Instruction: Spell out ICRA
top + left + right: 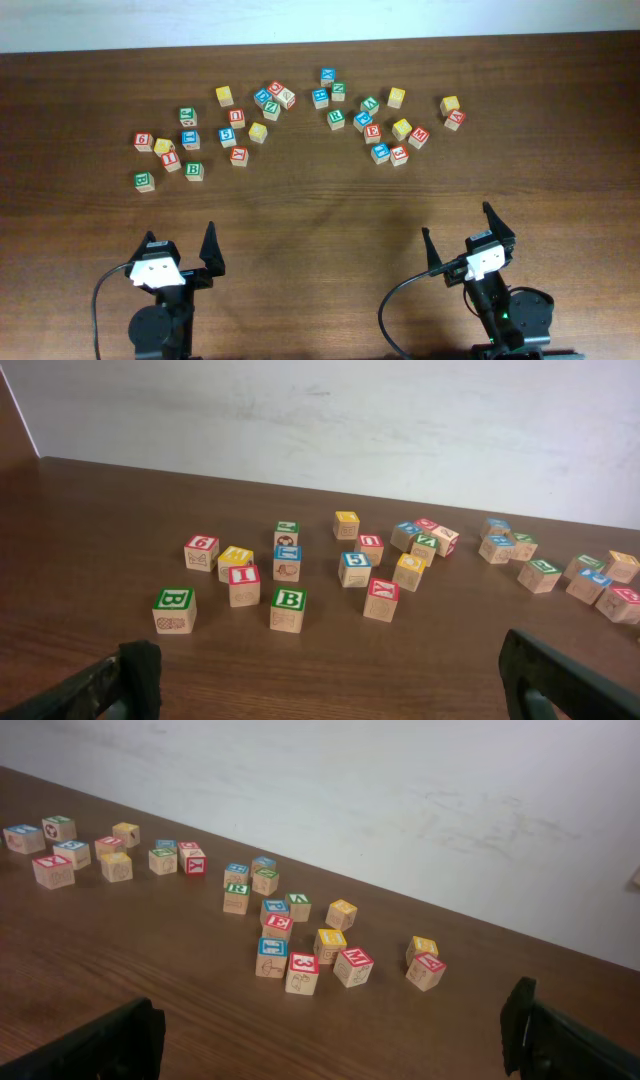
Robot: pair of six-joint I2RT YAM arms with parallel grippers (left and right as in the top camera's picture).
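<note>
Blocks (372, 131) lying scattered mostly right of I block (244, 584); my left gripper (180, 240), right gripper (456, 222) both hanging open, empty, well short of I block. Neighbours (288, 608) crowding I block; risking knocking them.

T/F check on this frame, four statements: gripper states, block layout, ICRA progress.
1. The left gripper and right gripper are both open and empty. True.
2. The letter blocks are lined up in a row. False: they lie scattered in two loose clusters on the table.
3. Two green B blocks lie in the left cluster. True.
4. The red I block sits between the right gripper's fingers. False: it rests on the table in the left cluster.
</note>
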